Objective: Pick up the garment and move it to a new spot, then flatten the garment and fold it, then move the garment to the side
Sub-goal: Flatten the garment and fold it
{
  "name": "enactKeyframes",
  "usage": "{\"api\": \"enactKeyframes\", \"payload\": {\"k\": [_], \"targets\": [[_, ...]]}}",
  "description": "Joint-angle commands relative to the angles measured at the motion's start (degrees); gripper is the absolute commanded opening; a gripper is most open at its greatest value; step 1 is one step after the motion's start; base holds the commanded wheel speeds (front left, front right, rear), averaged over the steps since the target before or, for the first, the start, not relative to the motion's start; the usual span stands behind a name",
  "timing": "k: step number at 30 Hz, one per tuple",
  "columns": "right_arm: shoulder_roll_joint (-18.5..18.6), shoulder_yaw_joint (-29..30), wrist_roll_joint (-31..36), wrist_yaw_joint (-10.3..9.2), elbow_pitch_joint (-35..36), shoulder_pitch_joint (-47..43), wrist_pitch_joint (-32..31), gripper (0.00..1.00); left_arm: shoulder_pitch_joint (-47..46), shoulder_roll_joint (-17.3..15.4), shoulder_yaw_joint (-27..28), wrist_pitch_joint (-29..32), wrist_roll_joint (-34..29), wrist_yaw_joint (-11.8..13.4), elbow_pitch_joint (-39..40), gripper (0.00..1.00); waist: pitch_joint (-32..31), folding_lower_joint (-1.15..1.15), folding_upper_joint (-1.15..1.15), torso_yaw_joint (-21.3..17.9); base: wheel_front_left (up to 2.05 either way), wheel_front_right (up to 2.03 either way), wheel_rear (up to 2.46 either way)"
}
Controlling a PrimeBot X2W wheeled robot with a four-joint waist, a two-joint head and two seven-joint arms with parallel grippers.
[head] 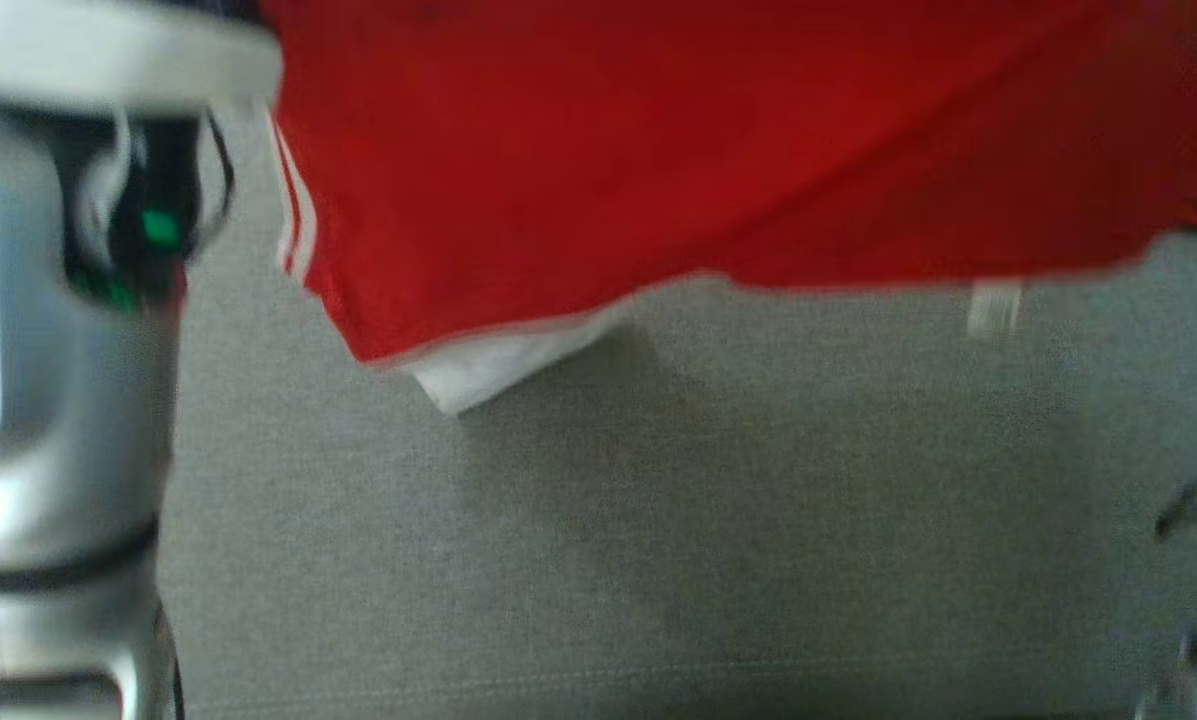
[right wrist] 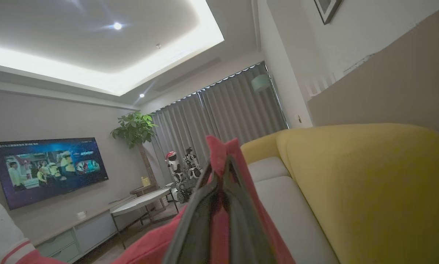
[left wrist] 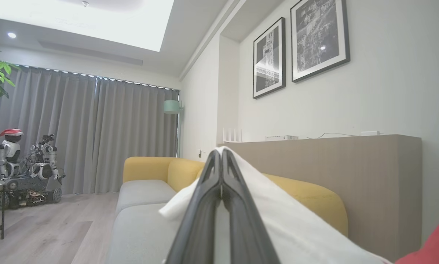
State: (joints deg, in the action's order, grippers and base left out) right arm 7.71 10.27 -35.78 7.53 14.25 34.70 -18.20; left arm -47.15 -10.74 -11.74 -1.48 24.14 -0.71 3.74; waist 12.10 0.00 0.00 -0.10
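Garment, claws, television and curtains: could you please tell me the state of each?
garment: held up by both claws.
left claw: shut on the garment's white edge.
right claw: shut on the garment's red cloth.
television: on, showing a picture.
curtains: drawn closed.

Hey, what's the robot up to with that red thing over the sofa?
The robot is holding a red fabric garment with white trim between its two arms. Its left gripper is shut on a white part of it, its right gripper on a red part. The garment hangs spread above the grey sofa seat cushion. The head view is blurred; flattening and folding look yet to be done.
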Motion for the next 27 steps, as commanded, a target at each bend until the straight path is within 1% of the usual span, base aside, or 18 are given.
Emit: {"api": "enactKeyframes", "payload": {"k": [1,5,9,12,15,16,18,21,25,27], "targets": [[0.7,-1.5,-0.6,-0.04,1.2,4.0,0.6,0.00,-3.7,-1.6,2.3,-0.2,0.3,-0.3,0.6,0.00,1.2,0.00,0.00,-0.3,0.00,0.00,0.00],[1.5,-4.8,-1.4,-0.04,-9.8,16.1,3.6,0.00,-14.8,-0.7,2.4,-3.1,0.2,-1.9,-10.7,0.00,4.2,0.00,0.00,-0.5,0.00,0.00,0.00],[1.6,-10.0,-0.7,-0.04,-21.5,27.1,9.5,0.00,-24.9,-0.9,2.1,-7.9,-2.0,-2.6,-22.9,0.00,5.7,0.00,0.00,-0.9,0.00,0.00,0.00],[1.7,-14.8,1.6,-0.04,-30.5,33.9,15.6,0.00,-30.8,-1.2,1.3,-10.9,-4.1,-2.9,-31.3,0.00,6.4,0.00,0.00,-1.5,0.00,0.00,0.00],[1.6,-19.6,6.0,-0.04,-40.1,39.6,21.5,0.00,-35.4,-1.2,0.2,-12.7,-6.7,-2.8,-38.0,0.00,7.4,0.00,0.00,-1.7,0.00,0.00,0.00],[1.9,-21.5,8.4,-0.04,-43.4,41.3,23.1,0.00,-36.4,-1.1,-0.2,-13.0,-7.5,-2.6,-39.9,0.00,7.9,0.00,0.00,-1.7,0.00,0.00,0.00],[1.1,-23.4,11.1,-0.04,-50.0,44.0,26.1,0.00,-37.6,-0.5,-1.2,-13.3,-9.2,-2.4,-43.6,0.00,9.0,0.00,0.00,-1.6,0.00,0.00,0.00],[-0.1,-25.8,14.6,-0.04,-59.9,46.3,28.7,0.00,-36.7,1.1,-2.2,-13.5,-10.4,-2.2,-48.3,0.00,10.7,0.00,0.00,-1.2,0.00,0.00,0.00],[-1.4,-28.8,17.2,-0.04,-70.2,46.2,30.6,0.00,-32.2,3.3,-2.2,-13.5,-10.5,-2.0,-53.9,0.00,12.8,0.00,0.00,-0.5,0.00,0.00,0.00],[-1.8,-29.5,17.1,-0.04,-74.3,45.1,31.2,0.00,-29.4,4.3,-2.3,-13.5,-10.3,-2.2,-57.0,0.00,13.5,0.00,0.00,-0.2,0.00,0.00,0.00]]}}
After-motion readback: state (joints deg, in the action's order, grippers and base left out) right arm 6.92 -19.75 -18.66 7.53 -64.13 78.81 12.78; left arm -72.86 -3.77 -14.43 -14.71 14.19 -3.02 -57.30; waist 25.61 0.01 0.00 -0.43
